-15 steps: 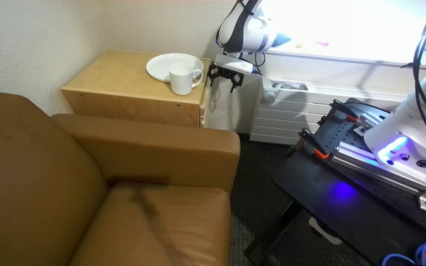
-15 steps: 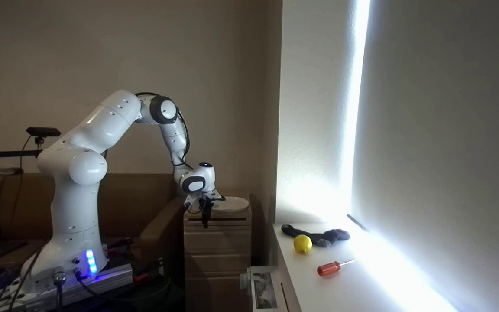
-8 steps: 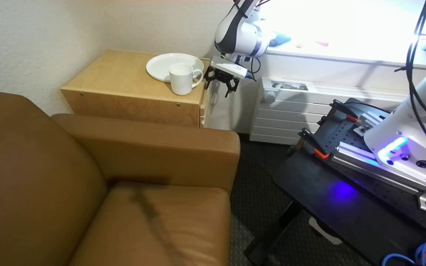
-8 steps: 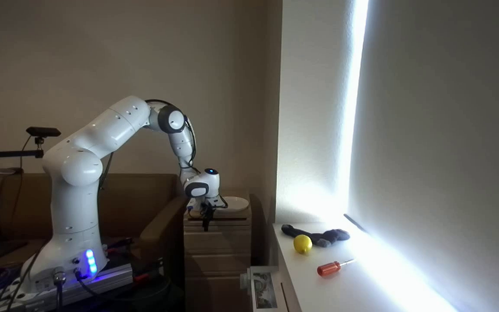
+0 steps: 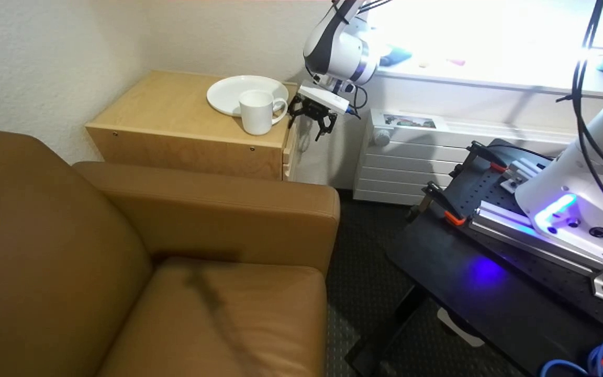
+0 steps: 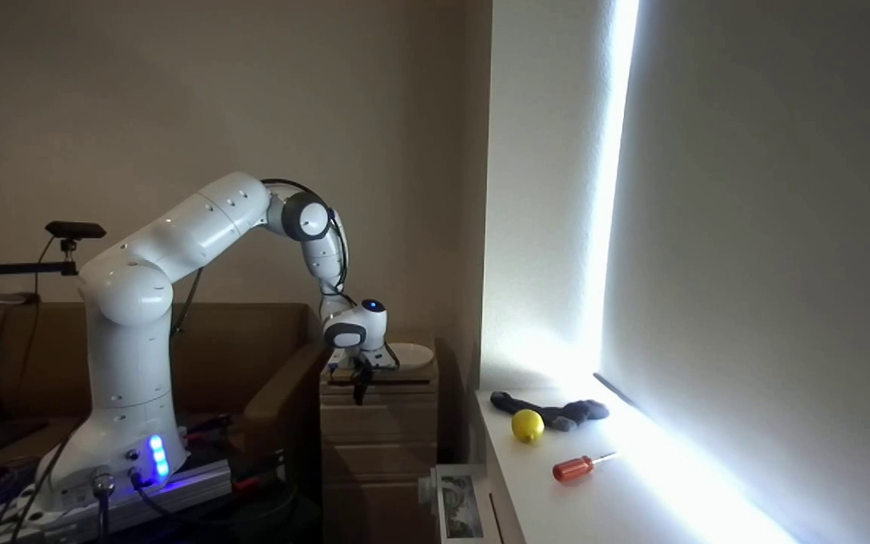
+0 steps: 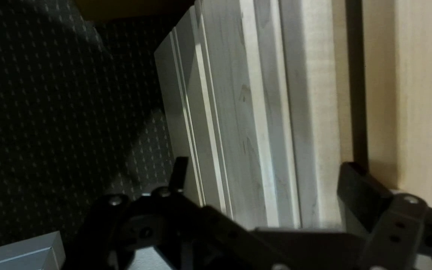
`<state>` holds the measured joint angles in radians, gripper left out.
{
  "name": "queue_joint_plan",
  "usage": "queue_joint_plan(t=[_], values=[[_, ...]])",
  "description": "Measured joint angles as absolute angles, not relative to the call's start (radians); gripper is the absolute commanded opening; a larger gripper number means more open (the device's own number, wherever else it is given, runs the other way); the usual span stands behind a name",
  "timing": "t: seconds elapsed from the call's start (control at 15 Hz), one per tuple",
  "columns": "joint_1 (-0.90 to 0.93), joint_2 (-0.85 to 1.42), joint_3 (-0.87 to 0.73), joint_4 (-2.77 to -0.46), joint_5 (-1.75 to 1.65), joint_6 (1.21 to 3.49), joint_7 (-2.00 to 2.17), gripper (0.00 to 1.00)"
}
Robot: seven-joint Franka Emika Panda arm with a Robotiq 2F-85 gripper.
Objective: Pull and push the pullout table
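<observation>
The pullout table (image 6: 402, 388) is a thin light-wood strip just under the dark slot below the top of the end table (image 5: 176, 112). In the wrist view the strip (image 7: 323, 112) runs beside the dark slot (image 7: 356, 75). My gripper (image 5: 304, 132) is open in front of the drawer side. In the wrist view the gripper (image 7: 265, 165) has its fingers wide apart with nothing held. The right one of its fingers (image 7: 364, 197) is at the slot, overlapping it; contact cannot be told. The left finger stands out over the lower drawer fronts (image 7: 231, 93).
A white plate (image 5: 223, 97) and a white mug (image 5: 256, 115) stand on the end table near the gripper. The brown armchair (image 5: 218, 196) stands in front of it. A radiator (image 5: 406, 167) is beside it. A lemon (image 6: 527, 427) and a screwdriver (image 6: 573, 469) lie on the sill.
The arm has reached further out and lower. The gripper has moved down and closer to the end table's drawer side and tilted more. The strip and the end table have not visibly moved.
</observation>
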<state>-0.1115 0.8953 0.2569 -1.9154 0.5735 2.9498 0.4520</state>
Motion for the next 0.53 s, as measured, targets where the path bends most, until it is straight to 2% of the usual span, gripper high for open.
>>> queue_joint_plan(t=[0.53], values=[[-0.071,0.884,0.208,-1.915,0.573,2.942,0.452,1.00]])
